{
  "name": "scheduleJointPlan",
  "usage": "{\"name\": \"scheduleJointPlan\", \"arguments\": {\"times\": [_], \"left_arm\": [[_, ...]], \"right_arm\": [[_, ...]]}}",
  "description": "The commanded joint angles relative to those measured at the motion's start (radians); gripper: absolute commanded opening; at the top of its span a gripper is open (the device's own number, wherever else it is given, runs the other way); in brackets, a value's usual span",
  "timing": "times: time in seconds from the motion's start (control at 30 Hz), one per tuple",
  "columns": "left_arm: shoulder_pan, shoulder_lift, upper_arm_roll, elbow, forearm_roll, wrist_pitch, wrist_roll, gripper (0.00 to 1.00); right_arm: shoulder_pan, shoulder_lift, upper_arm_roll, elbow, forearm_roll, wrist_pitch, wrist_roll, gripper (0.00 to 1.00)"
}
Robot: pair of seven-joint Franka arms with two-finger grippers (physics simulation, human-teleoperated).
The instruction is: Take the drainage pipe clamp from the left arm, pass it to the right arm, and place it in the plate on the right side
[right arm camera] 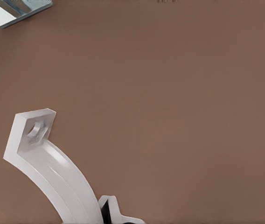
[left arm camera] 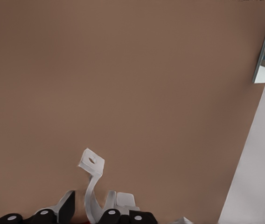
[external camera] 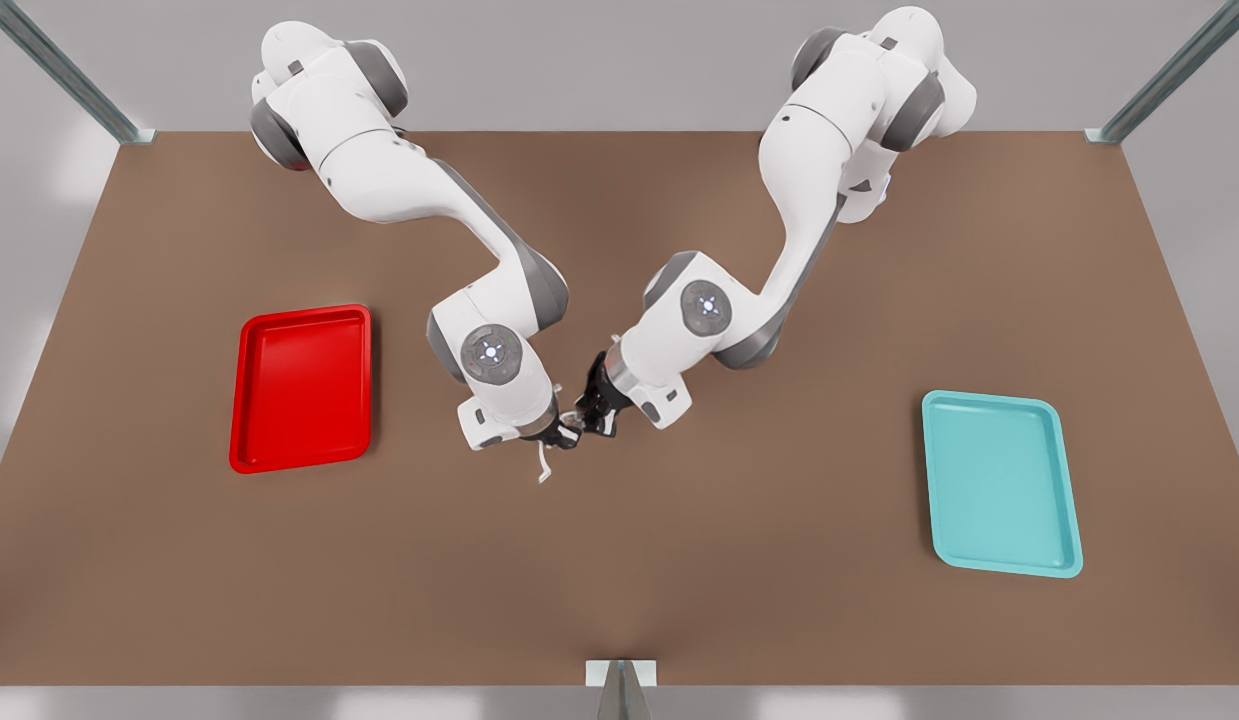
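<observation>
1. Jaws of the right gripper (external camera: 562,437) are closed on the clamp (external camera: 544,463). I place this gripper off the plate (external camera: 299,390), on the plate's front-view-right side, above bare table (external camera: 619,600).
2. Left gripper (external camera: 597,407): just beyond the right gripper as counted from the plate, with the two tips nearly meeting. I cannot tell whether it is open or closed, nor whether it touches the clamp.
3. Clamp: held at one end, with the rest hanging free under the right gripper and clear of the plate. In the right wrist view I see its curved strap (right arm camera: 53,172) ending in a flat tab with a hole. The left wrist view shows the same tab and strap (left arm camera: 91,186) against the brown table.
4. Plate: red, lying flat, nothing in it; well apart from both grippers.
5. Teal tray (external camera: 999,480): far from the plate, past both grippers, toward the front view's right.
6. Both arms reach inward from the table's far edge, and their wrists converge near the clamp.
</observation>
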Motion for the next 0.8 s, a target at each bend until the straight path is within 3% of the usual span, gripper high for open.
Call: {"name": "scheduleJointPlan", "arguments": {"times": [0.0,0.1,0.2,0.33,0.47,0.57,0.67,0.7,0.77], "left_arm": [[-0.002,-0.003,0.000,0.001,-0.011,-0.002,-0.070,1.00],[0.003,-0.035,0.002,0.001,0.028,-0.023,-0.066,1.00],[0.039,-0.107,0.002,0.001,0.034,-0.167,-0.020,1.00],[0.260,-0.187,-0.004,0.001,-0.020,-0.476,0.341,1.00],[0.429,-0.205,0.007,0.001,0.005,-0.636,0.753,1.00],[0.567,-0.225,0.011,0.001,0.143,-0.697,1.345,1.00],[0.639,-0.309,0.008,-0.017,0.310,-0.775,1.857,1.00],[0.645,-0.407,0.000,-0.120,0.359,-0.751,1.941,1.00],[0.651,-0.463,-0.026,-0.154,0.383,-0.741,1.941,1.00]], "right_arm": [[0.000,-0.002,0.000,-0.001,-0.008,0.007,0.128,0.21],[-0.002,-0.002,0.000,-0.001,-0.008,0.002,0.116,0.21],[-0.006,-0.003,0.000,-0.006,-0.006,-0.001,0.089,0.21],[-0.032,-0.021,0.002,-0.041,-0.006,-0.010,-0.002,0.21],[-0.115,-0.092,0.016,-0.139,0.002,-0.036,-0.152,0.21],[-0.353,-0.189,0.152,-0.316,0.002,-0.035,-0.332,0.21],[-0.517,-0.284,0.160,-0.460,0.000,-0.033,-0.598,0.21],[-0.592,-0.322,0.160,-0.497,0.000,-0.033,-0.729,0.21],[-0.781,-0.451,0.163,-0.609,0.002,-0.035,-1.005,0.21]]}}
